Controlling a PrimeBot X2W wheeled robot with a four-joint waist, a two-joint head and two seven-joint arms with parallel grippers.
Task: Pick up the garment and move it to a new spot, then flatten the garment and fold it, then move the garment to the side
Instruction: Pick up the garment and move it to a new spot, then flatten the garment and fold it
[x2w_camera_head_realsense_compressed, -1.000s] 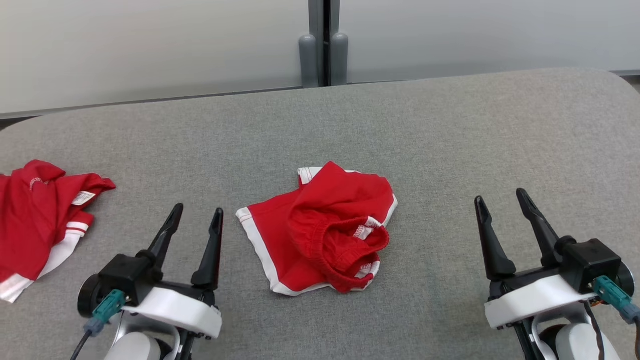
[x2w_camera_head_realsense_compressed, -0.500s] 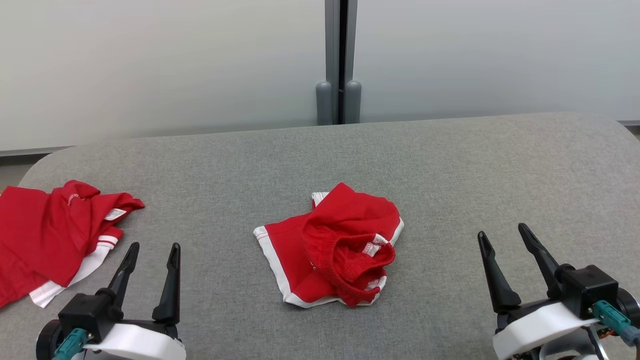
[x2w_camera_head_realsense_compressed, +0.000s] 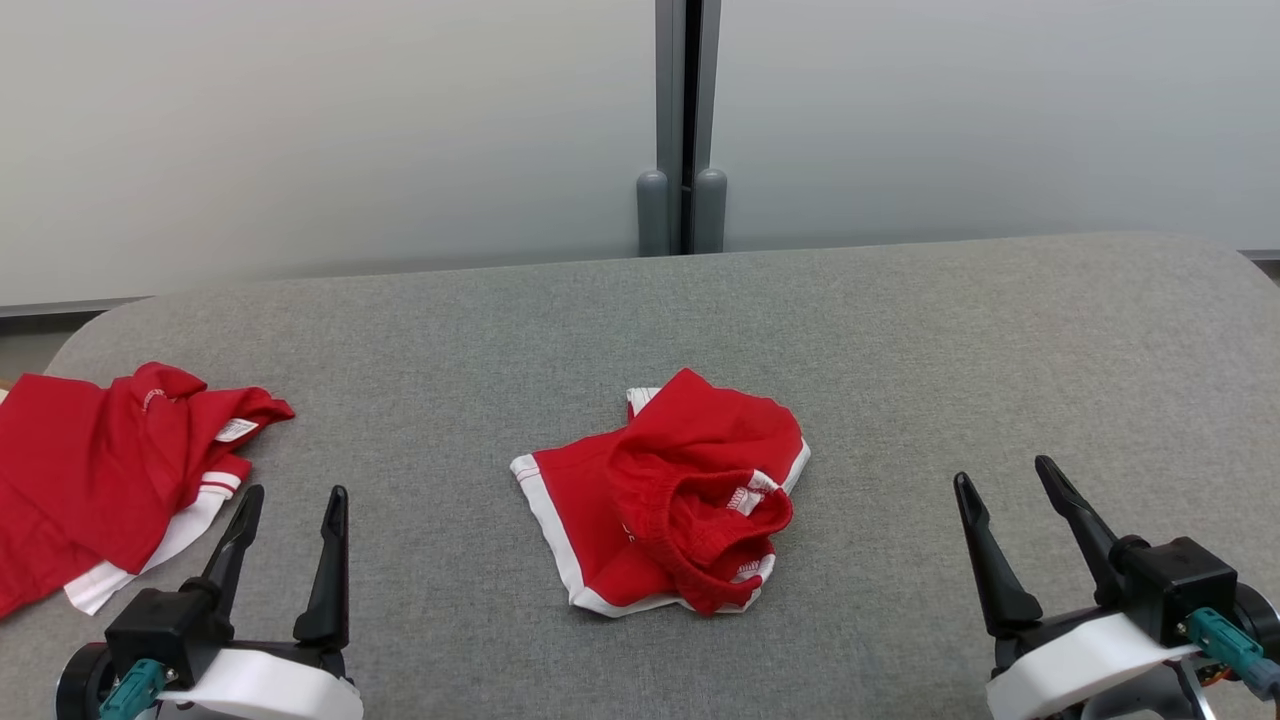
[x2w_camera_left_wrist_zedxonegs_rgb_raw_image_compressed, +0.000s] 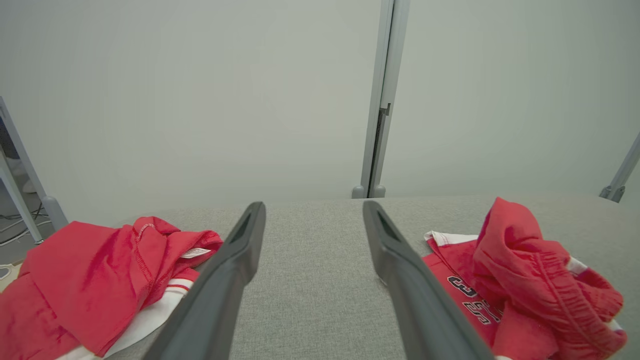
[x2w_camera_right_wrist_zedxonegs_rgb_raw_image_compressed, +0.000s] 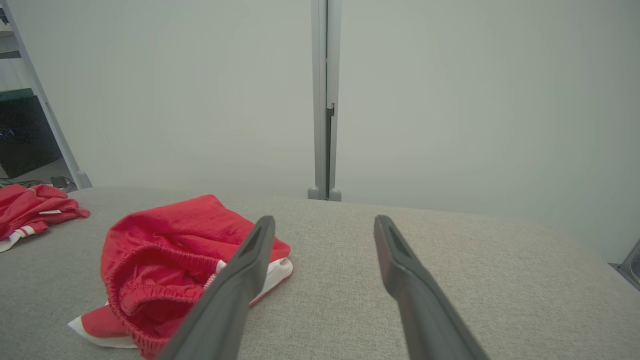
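Both pairs stand spread and empty along the tabletop's (x2w_camera_head_realsense_compressed: 900, 330) near edge. The crumpled red garment (x2w_camera_head_realsense_compressed: 670, 500) lies mid-tabletop, inward and slightly ahead of the left fingers (x2w_camera_head_realsense_compressed: 328, 560) and right fingers (x2w_camera_head_realsense_compressed: 985, 550), roughly equidistant, its waistband opening toward the near edge.

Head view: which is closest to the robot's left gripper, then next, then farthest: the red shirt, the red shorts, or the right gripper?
From the left gripper:
1. Red shirt, just to its left.
2. Red shorts, in the middle.
3. Right gripper, far on the right.
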